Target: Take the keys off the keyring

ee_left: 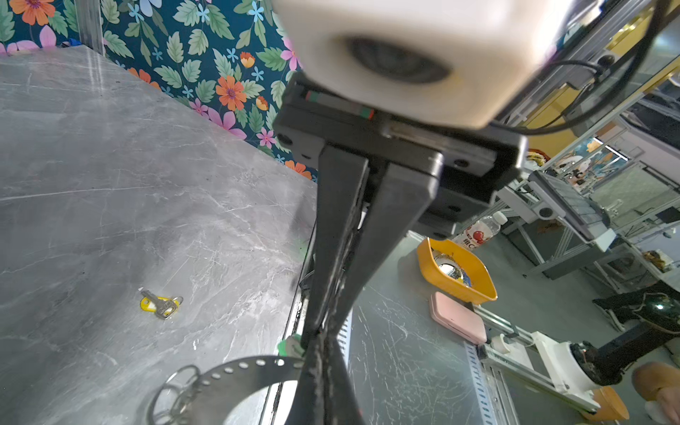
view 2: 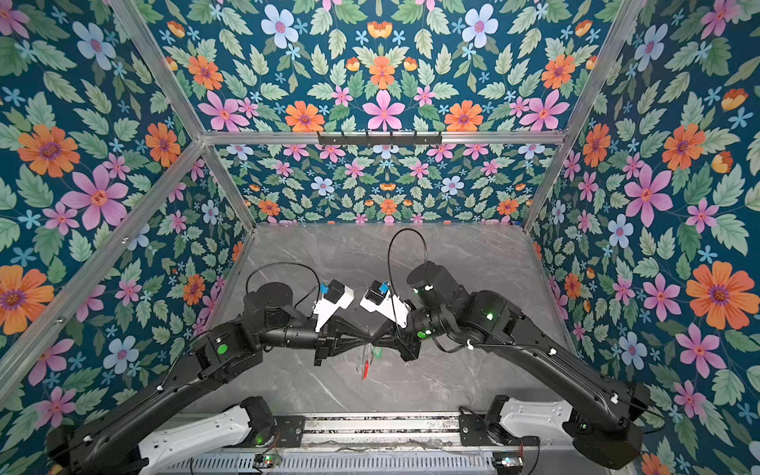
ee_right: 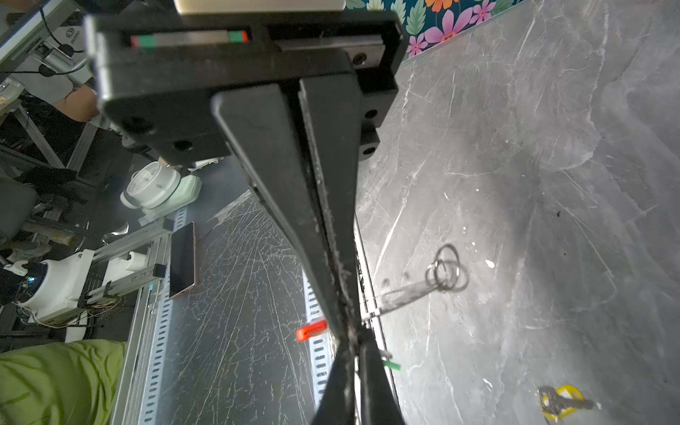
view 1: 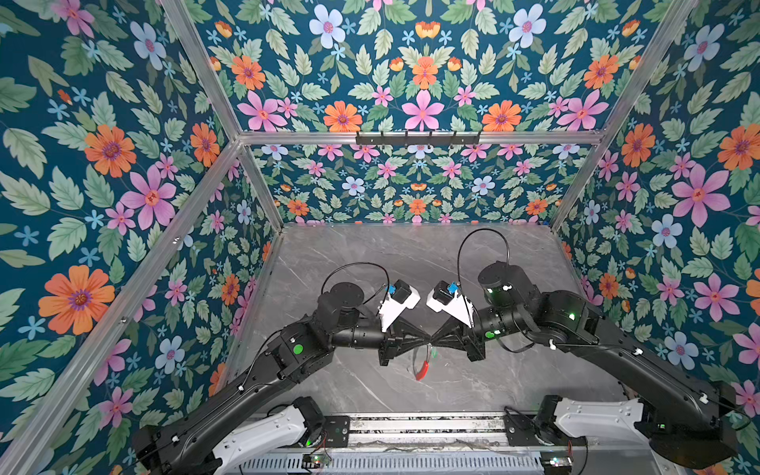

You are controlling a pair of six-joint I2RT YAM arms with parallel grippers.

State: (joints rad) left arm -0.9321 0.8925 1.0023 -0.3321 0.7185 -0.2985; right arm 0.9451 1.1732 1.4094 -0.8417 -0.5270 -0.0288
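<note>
Both hands meet tip to tip over the near middle of the table [view 1: 370, 267]. The left hand [view 1: 427, 341] is pinched tight on the grey band of the keyring [ee_left: 239, 369], fingers pressed flat together. The right hand [view 1: 435, 341] is squeezed together too. The green-tagged key [ee_right: 392, 365] pokes out right beside its fingertips and looks gripped there, though the contact itself is hidden. The ring hangs clear of the table under the tips, with its red segment [view 1: 423, 369] toward the near edge in both top views and silver loops [ee_right: 447, 272] dangling off the band. Down on the table, well apart, the yellow-tagged key [ee_left: 162, 303] lies flat, off the ring.
</note>
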